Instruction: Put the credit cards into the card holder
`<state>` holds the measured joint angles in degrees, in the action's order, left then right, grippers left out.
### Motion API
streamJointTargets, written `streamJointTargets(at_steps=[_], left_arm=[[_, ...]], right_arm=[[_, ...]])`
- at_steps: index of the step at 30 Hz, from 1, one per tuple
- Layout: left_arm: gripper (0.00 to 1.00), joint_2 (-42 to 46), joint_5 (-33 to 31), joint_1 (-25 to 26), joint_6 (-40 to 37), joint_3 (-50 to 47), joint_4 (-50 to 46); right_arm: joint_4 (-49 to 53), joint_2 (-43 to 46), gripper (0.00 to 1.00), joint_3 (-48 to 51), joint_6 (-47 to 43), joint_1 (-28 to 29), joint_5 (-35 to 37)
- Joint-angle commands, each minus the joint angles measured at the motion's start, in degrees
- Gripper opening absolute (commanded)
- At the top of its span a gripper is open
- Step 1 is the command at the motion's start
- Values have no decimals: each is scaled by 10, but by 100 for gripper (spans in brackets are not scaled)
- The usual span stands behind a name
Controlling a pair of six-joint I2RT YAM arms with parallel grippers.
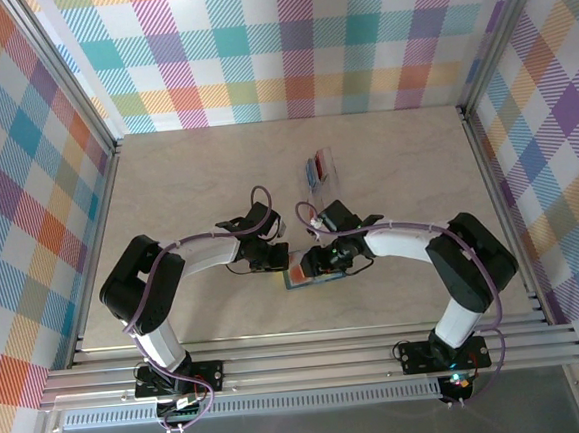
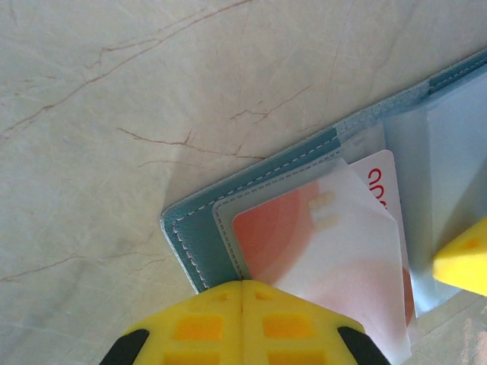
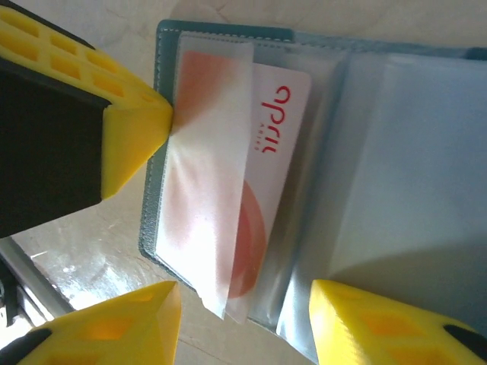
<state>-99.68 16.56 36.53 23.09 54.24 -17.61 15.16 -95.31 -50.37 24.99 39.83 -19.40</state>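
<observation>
**Position of the task items.** The card holder [image 1: 309, 278] lay open and flat on the table [image 1: 187, 184], between the two grippers near the table's middle. One orange-red credit card [image 3: 285, 129] sat partly inside a clear sleeve [image 3: 209, 190] on the holder's left leaf. Its printed long edge projected past the sleeve's edge toward the spine. Red and blue items, probably further cards, lay in the clear plastic case [image 1: 319, 167], well apart on the far side.

**Finger state.** The left gripper [image 2: 242, 323] had its fingers pressed fully together. The closed tips rested against the holder's outer edge beside the sleeve. Whether anything was pinched between them could not be told. The right gripper [image 3: 243, 327] stood about half open, one finger on each side of the sleeve's near end, with nothing in its grasp.

**Handling notes (judgement).**
- Card: light, thin, stiff and smooth. It is likely to slip under a face grip. Take it by the long edges, or push on the exposed long edge to seat it.
- Sleeve: soft, flimsy film. It will buckle and can catch the card's corner.
- Holder: soft, light and prone to sliding. Hold it down at the stitched border while the card is pushed in.
</observation>
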Motion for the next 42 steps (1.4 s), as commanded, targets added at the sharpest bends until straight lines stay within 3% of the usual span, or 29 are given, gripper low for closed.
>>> streamJointTargets(at_steps=[1,7,11,17,23,33,42], left_arm=[[6,-23,-16,-1,-4,-6,5],[6,-14,-13,-1,-6,-12,12],[6,-11,-15,-1,-5,-13,10],[6,-13,-13,-1,-5,-13,11],[6,-14,-10,-1,-4,-13,10],[6,-9,-10,-1,-5,-14,9],[6,-13,-6,-1,-2,-13,11]], right_arm=[[39,33,48,2,-14,2,47],[91,65,40,-21,-31,3,122],[130,56,46,-48,-40,4,178],[139,14,51,-72,-51,8,205],[131,-17,51,-77,-59,18,222],[162,-55,48,-101,-55,56,318],[154,14,51,-93,-53,71,363]])
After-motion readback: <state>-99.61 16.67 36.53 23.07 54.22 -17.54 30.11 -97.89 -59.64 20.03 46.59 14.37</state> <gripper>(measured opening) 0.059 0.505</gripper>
